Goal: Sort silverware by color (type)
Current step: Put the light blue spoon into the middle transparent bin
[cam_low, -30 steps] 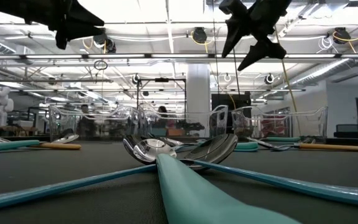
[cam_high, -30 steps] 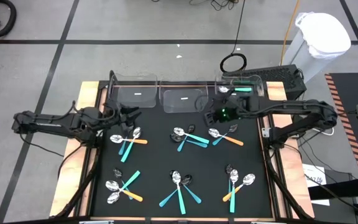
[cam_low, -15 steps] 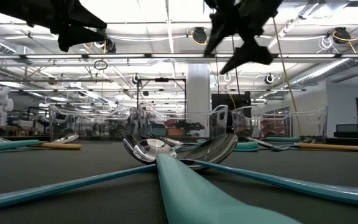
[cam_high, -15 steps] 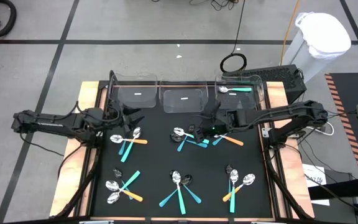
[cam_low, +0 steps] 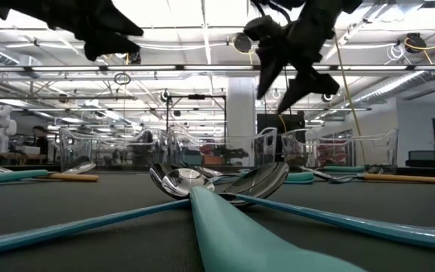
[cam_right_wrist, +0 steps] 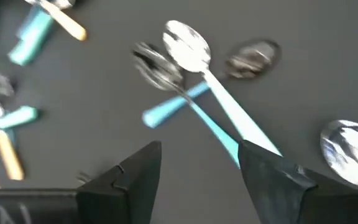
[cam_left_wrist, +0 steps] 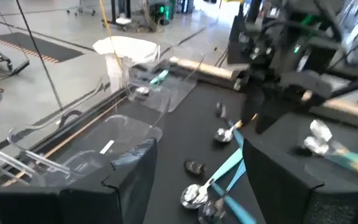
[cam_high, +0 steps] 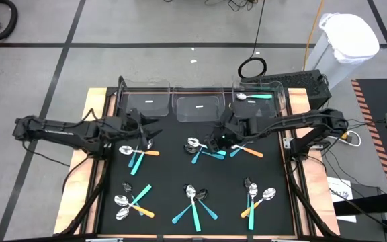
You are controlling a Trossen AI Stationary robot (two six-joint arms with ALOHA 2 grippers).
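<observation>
Right gripper point(cam_high: 215, 140) released, empty, above far-centre cluster of teal-handled silver spoons point(cam_right_wrist: 194, 59) on black mat point(cam_high: 166, 168) | left gripper point(cam_high: 146, 132) released, near far-left spoon pile point(cam_high: 138, 152) | risk: crossed handles, fingers may snag two spoons or knock neighbours.

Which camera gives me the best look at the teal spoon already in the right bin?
The high view: the teal spoon lies unobstructed in the right bin. The left wrist view shows it small and blurred; the other views don't clearly show it.
</observation>
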